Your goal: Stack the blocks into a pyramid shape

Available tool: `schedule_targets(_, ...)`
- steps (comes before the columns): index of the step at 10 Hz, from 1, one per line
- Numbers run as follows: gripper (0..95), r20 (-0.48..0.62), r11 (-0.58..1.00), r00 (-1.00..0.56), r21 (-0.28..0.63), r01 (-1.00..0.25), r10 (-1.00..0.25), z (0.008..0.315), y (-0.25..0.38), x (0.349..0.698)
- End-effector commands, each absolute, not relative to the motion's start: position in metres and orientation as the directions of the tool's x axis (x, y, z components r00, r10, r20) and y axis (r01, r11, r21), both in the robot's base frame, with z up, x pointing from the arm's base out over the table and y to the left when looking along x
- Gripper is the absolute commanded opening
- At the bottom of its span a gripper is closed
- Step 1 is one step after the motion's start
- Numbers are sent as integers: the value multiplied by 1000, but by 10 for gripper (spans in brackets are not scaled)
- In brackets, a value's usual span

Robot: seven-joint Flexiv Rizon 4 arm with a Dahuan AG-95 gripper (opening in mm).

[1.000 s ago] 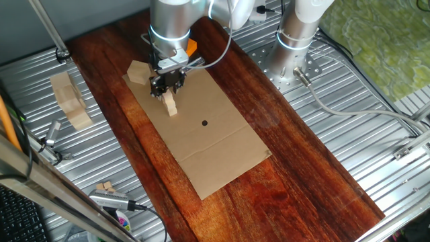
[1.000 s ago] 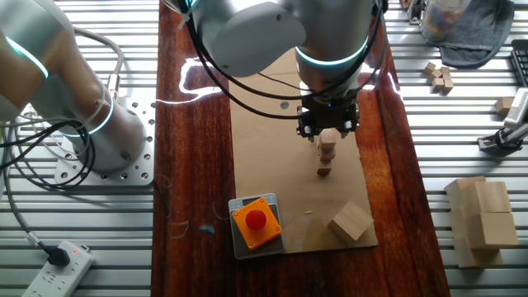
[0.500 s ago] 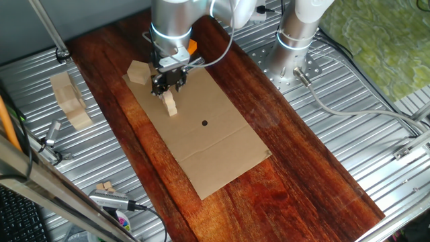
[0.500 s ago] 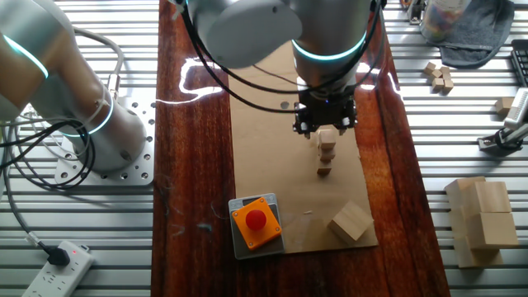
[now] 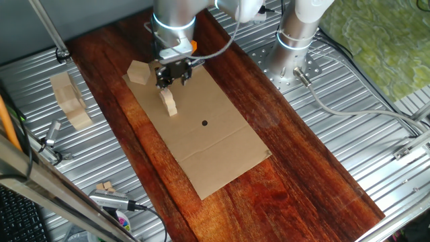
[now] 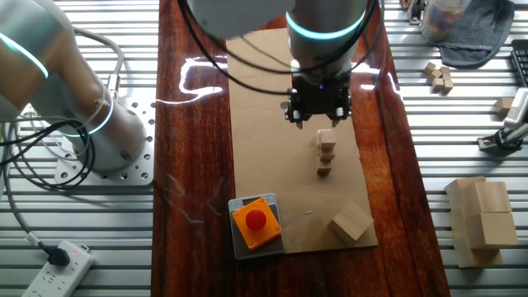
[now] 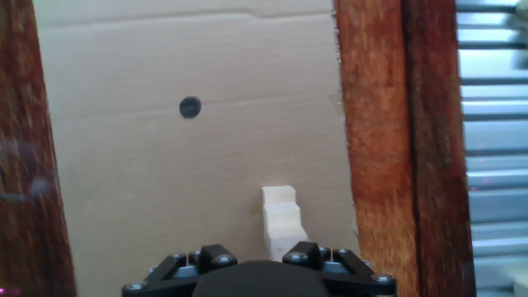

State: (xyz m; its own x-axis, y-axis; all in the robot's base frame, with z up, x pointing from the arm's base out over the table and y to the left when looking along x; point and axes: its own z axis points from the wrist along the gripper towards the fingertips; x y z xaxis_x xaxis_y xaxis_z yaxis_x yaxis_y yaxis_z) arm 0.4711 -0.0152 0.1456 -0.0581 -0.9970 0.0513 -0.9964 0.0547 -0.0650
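The blocks (image 6: 327,151) stand in a short stack on the cardboard sheet (image 6: 264,148), just beside the empty claw (image 6: 318,115), whose spread I cannot tell; being light, stiff wood, they likely want a pinch across flat opposite faces.

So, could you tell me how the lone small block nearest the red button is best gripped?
Take the lone block across two opposite flat sides, coming straight down: it lies flat on the cardboard, apart from the other blocks, with free space around it.
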Motion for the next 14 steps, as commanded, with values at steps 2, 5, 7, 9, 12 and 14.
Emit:
schedule_targets(2,0,121,479,-472,34,-877,-873,165,14,521)
schedule_targets(5,0,137,741,-731,38,-670,-668,156,52,557)
schedule_targets(7,0,140,806,-795,61,-588,-591,139,72,572)
schedule_targets(9,0,130,821,-811,72,-567,-571,123,85,583)
schedule_targets(12,0,119,827,-819,85,-555,-562,121,90,583)
schedule_targets(14,0,118,818,-810,89,-568,-575,121,90,583)
